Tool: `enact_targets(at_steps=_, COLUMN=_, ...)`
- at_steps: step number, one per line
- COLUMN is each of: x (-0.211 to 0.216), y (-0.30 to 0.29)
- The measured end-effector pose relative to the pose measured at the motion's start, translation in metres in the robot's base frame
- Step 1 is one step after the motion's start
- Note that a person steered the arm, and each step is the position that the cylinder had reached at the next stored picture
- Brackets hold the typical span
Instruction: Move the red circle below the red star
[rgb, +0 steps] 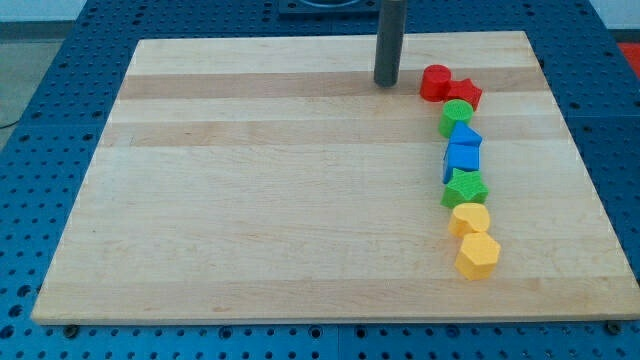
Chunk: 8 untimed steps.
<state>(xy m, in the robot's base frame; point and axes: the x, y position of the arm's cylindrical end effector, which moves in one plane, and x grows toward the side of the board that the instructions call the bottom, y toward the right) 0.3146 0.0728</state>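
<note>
On the counter (280, 200), the tip (385, 83) stands just left of the red circle (434, 82); the red star (464, 94) touches the circle's right, heading a column of blocks (462, 158) running towards the view's bottom.

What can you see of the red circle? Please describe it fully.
The red circle is a short, solid red cylinder, plastic by its look, lying flat on the wooden board near the view's top right. Its right side touches the red star. My tip stands just to its left, apart from it.
</note>
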Motion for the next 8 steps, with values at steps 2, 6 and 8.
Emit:
enact_targets(at_steps=2, x=0.022, y=0.016)
enact_targets(at_steps=6, x=0.004, y=0.025)
enact_targets(at_steps=8, x=0.01, y=0.042)
